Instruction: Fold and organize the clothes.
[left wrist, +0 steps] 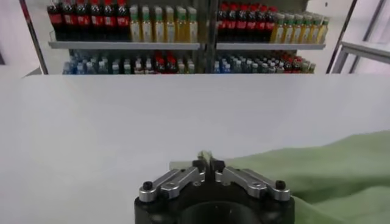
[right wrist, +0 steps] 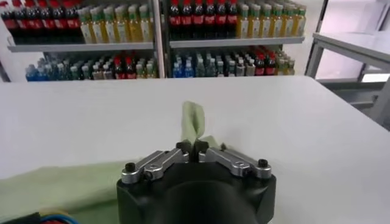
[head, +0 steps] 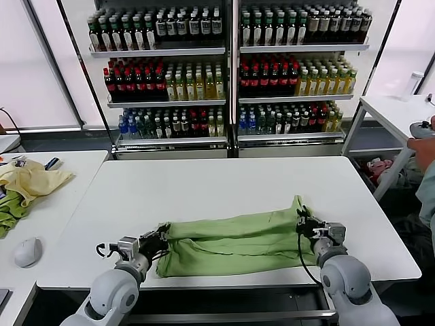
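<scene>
Head view: shirt [head: 234, 243] lies near 6 o'clock on bench [head: 204, 190]. Left end effector [head: 158, 239] and right end effector [head: 304, 223] each pinch an end. Risk: uneven lift, thin pinch slips, fold skews.

Shirt [head: 234, 241] — plain light green, no print visible. Table [head: 204, 187] — white. At left, a pale yellow cloth [head: 30, 180] and a darker green cloth [head: 10, 210]; mouse [head: 27, 252] light grey. Far shelf bottles [head: 224, 68] — red, yellow, green, blue, dark.
</scene>
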Controlling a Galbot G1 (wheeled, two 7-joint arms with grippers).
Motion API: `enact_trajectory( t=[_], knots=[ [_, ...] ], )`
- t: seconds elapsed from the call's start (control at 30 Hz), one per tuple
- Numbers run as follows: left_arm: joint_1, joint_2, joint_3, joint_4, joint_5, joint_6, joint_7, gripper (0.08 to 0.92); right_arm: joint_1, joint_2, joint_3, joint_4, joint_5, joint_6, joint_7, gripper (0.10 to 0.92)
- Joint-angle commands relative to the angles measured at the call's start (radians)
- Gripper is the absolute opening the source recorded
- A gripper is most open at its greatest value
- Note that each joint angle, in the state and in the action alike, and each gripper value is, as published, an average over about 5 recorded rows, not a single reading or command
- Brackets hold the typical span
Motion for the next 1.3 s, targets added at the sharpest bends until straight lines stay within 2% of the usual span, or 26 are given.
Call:
enact_trajectory(
  t=[0.03, 0.33, 0.53, 0.67, 0.8, 1.03, 1.17, 1.3],
  knots=[
    [0.075, -0.088, -0.006, -0.048, 0.185, -0.055, -0.078, 0.297, -0.065, 0.003, 0.016, 0.057, -0.049, 0.009, -0.003, 0.371],
    [0.091, -0.252, 0.002, 0.048, 0.291, -0.064, -0.185, 0.556, -0.103, 0.006, 0.037, 0.080, -0.050, 0.024, -0.008, 0.631],
    [0.092, -0.294, 0.000, 0.082, 0.309, -0.047, -0.217, 0.729, -0.099, 0.002, 0.040, 0.076, -0.047, 0.026, -0.009, 0.789],
    [0.106, -0.296, 0.000, 0.070, 0.301, -0.039, -0.210, 0.803, -0.097, 0.002, 0.042, 0.074, -0.045, 0.028, -0.010, 0.820],
    [0.116, -0.286, -0.004, 0.052, 0.269, -0.040, -0.183, 0.755, -0.092, 0.005, 0.041, 0.072, -0.044, 0.030, -0.010, 0.823],
    [0.115, -0.226, -0.063, 0.033, 0.159, -0.052, -0.124, 0.552, -0.084, 0.009, 0.044, 0.074, -0.039, 0.032, -0.008, 0.823],
    [0.108, -0.153, -0.141, 0.011, 0.107, -0.054, -0.100, 0.440, -0.085, 0.006, 0.051, 0.079, -0.034, 0.037, -0.006, 0.823],
    [0.096, -0.043, -0.250, -0.009, 0.080, -0.053, -0.068, 0.327, -0.083, 0.002, 0.059, 0.085, -0.025, 0.039, -0.005, 0.823]
  ],
)
